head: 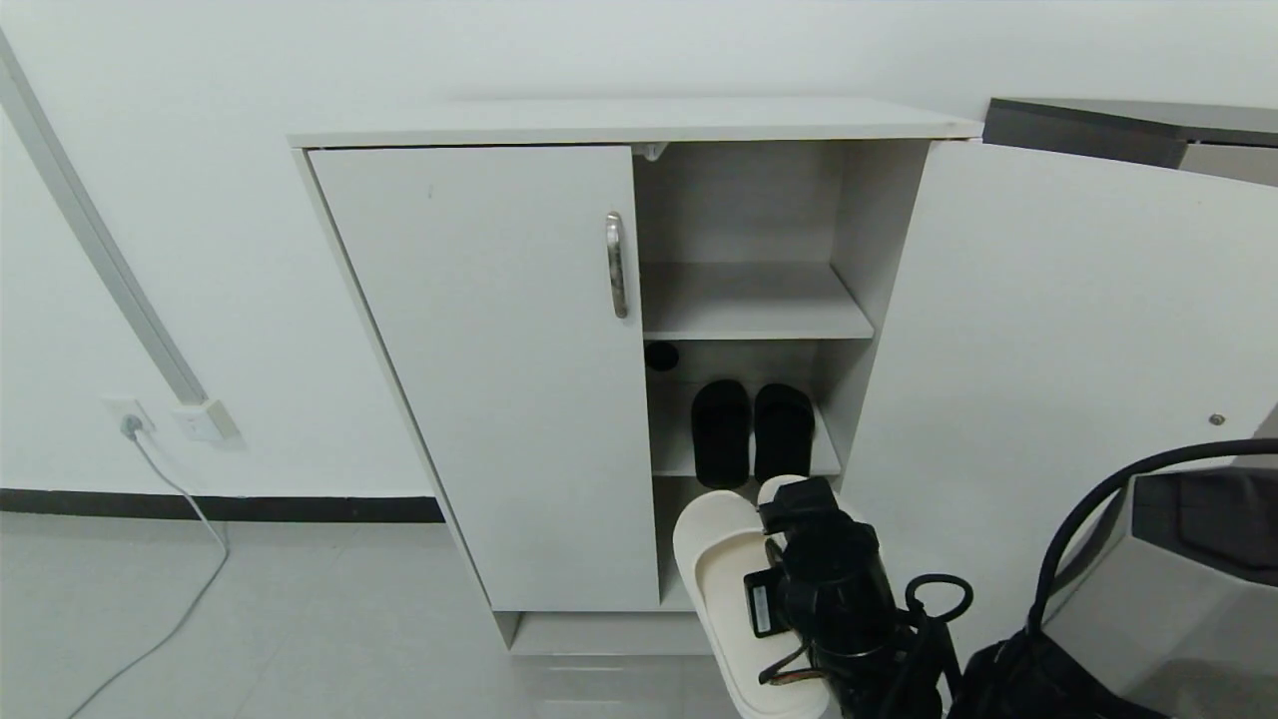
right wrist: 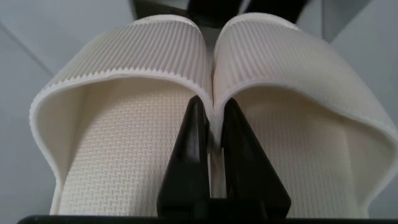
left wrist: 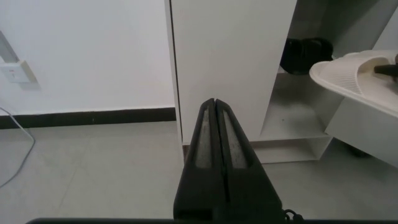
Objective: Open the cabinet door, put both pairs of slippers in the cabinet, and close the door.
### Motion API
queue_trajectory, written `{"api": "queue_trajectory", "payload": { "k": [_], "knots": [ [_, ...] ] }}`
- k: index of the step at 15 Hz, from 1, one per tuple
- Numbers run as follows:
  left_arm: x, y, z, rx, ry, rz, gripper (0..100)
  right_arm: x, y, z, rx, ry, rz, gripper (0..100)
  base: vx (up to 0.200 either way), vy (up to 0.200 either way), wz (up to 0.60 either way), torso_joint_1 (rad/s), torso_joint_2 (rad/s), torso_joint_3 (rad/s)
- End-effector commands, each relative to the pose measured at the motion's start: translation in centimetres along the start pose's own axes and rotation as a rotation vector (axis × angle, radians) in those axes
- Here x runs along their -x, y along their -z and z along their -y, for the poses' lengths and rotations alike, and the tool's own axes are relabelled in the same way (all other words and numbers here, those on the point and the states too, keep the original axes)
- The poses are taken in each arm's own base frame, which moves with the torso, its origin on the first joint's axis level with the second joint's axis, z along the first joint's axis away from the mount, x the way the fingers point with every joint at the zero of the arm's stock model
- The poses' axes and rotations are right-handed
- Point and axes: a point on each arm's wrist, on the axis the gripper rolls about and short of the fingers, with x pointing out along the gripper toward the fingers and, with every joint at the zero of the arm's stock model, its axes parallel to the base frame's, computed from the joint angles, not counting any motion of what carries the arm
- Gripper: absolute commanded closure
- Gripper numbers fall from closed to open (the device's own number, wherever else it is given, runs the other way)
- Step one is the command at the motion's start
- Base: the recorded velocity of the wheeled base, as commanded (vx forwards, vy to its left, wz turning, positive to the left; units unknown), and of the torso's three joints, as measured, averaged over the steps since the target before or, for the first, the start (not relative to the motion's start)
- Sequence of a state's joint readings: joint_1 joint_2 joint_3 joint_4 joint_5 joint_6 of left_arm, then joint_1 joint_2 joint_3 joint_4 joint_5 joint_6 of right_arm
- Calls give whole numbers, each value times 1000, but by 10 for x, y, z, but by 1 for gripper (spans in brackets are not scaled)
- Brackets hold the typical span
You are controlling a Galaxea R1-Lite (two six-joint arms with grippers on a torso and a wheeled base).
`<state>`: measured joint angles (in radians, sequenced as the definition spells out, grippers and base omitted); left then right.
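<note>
While the cabinet (head: 619, 120) is standing with its right door (head: 1048, 330) swung open, the black slippers (head: 751, 431) are sitting side by side on the second shelf down, so pair one looks done. The right gripper (right wrist: 211, 115) is clamping the white slippers (head: 714, 559) by their touching inner edges and holding them just in front of the opening, not yet inside. The left gripper (left wrist: 214, 109) is idling with its fingers pressed together on nothing, pointing at the shut left door (head: 489, 379) from low down. Judging by this, it's past halfway. What's left: seating the white pair inside, letting go, backing out and swinging the door shut.
</note>
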<state>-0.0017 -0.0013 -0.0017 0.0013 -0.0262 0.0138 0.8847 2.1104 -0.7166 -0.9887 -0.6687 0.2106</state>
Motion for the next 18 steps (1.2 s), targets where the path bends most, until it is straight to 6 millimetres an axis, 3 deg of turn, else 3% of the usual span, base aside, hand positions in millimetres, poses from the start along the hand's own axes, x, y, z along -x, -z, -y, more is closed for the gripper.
{"api": "queue_trajectory", "payload": {
  "k": [1,3,7,9,13,18],
  "knots": [
    [0,0,0,0,0,-2,100,-6,-18,-9,-41,40,18,100,0,0,0,0,0,0],
    [0,0,0,0,0,-2,100,-2,-38,-11,-55,44,2,100,0,0,0,0,0,0],
    [0,0,0,0,0,-2,100,23,-109,-12,-97,66,18,100,0,0,0,0,0,0],
    [0,0,0,0,0,-2,100,26,-130,-15,-128,101,74,100,0,0,0,0,0,0],
    [0,0,0,-1,0,-2,100,27,-146,-16,-115,98,182,100,0,0,0,0,0,0],
    [0,0,0,-1,0,-2,100,22,-144,-13,-96,133,217,100,0,0,0,0,0,0]
  ]
}}
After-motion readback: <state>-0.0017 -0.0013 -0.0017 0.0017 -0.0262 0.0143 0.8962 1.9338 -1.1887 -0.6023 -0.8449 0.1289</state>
